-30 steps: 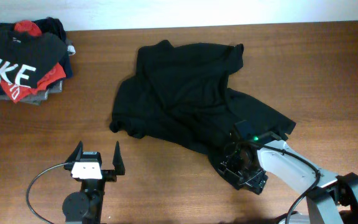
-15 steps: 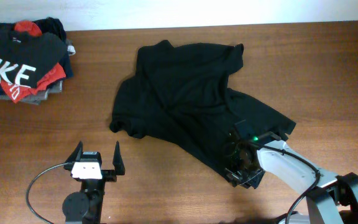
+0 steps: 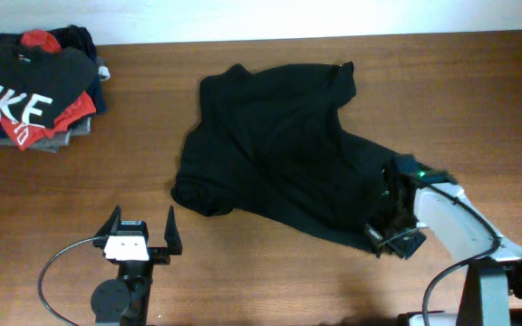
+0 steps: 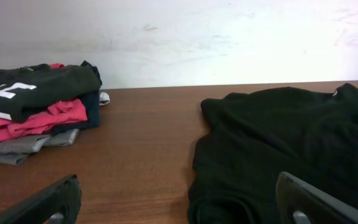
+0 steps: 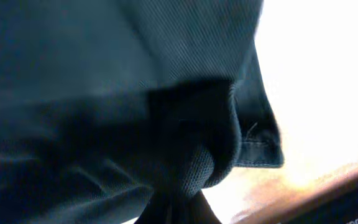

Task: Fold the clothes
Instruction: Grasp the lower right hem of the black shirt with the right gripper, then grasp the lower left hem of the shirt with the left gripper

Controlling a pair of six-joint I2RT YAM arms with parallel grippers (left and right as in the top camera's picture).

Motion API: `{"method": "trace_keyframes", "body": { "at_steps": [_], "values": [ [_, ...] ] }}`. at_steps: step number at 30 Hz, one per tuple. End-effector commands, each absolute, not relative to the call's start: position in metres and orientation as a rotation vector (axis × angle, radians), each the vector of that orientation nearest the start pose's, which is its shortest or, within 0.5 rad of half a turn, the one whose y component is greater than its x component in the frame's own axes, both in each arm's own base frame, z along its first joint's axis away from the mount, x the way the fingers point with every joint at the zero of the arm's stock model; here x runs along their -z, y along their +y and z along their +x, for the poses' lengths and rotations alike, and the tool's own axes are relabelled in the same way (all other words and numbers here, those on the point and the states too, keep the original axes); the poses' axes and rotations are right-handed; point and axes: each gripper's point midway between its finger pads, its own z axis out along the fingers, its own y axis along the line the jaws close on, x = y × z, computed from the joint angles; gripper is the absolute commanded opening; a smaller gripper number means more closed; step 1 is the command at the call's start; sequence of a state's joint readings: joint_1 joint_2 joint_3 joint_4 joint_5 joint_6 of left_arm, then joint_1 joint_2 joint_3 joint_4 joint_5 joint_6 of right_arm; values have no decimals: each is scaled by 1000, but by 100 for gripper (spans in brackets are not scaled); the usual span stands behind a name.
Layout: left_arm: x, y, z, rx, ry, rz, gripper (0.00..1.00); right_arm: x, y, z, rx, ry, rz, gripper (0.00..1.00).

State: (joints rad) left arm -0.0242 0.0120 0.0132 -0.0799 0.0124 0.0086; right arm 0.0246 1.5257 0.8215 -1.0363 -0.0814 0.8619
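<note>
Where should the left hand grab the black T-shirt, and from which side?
Probably the rolled lump at the near-left corner of the black T-shirt, coming from the near side, low over the table. The fabric bulges up there, giving the open left hand thickness to pinch, opposite the near-right edge that the right hand holds.

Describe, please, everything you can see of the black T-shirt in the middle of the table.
The black T-shirt is thin, soft, plain fabric, crumpled and unfolded on the wooden table. Its left edge is rolled into a thick bunch; a tiny white mark shows at the far corner. The right gripper is shut on its near right hem, fabric bunched in the grip.
</note>
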Motion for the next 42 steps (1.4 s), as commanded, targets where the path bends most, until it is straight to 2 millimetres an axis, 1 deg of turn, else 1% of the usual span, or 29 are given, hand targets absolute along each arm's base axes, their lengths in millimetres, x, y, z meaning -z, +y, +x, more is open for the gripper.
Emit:
{"method": "trace_keyframes", "body": {
  "at_steps": [1, 8, 13, 25, 27, 29, 31, 33, 35, 37, 40, 41, 42],
  "values": [
    [-157, -12, 245, 26, 1650, 69, 99, -33, 7, 211, -1, 2997, 1317, 6],
    [-157, -12, 245, 26, 1650, 69, 99, -34, 6, 214, -5, 2987, 1319, 7],
    [-157, -12, 245, 26, 1650, 69, 99, -34, 6, 216, -11, 2981, 1317, 4],
    [-157, -11, 245, 17, 1650, 66, 99, -34, 6, 218, -18, 2971, 1313, 4],
    [-166, -11, 246, 19, 1615, 66, 99, -34, 6, 219, -19, 2969, 1312, 5],
    [-181, -17, 246, 57, 1550, 76, 99, -34, 6, 219, -20, 2967, 1311, 6],
    [-200, -32, 243, 122, 1471, 149, 99, -34, 6, 220, -23, 2965, 1310, 6],
    [-207, -42, 240, 163, 1437, 196, 99, -33, 6, 221, -26, 2960, 1308, 7],
    [-202, -44, 241, 215, 1466, 168, 99, -33, 6, 224, -33, 2951, 1304, 8],
    [-187, -46, 243, 295, 1538, 108, 99, -33, 6, 227, -41, 2941, 1299, 9],
    [-171, -58, 243, 411, 1632, 106, 99, -33, 7, 230, -59, 2935, 1296, 11],
    [-167, -63, 244, 448, 1689, 108, 99, -33, 9, 230, -76, 2939, 1298, 11],
    [-167, -64, 245, 455, 1723, 107, 99, -33, 10, 230, -85, 2940, 1298, 11]
  ]
}}
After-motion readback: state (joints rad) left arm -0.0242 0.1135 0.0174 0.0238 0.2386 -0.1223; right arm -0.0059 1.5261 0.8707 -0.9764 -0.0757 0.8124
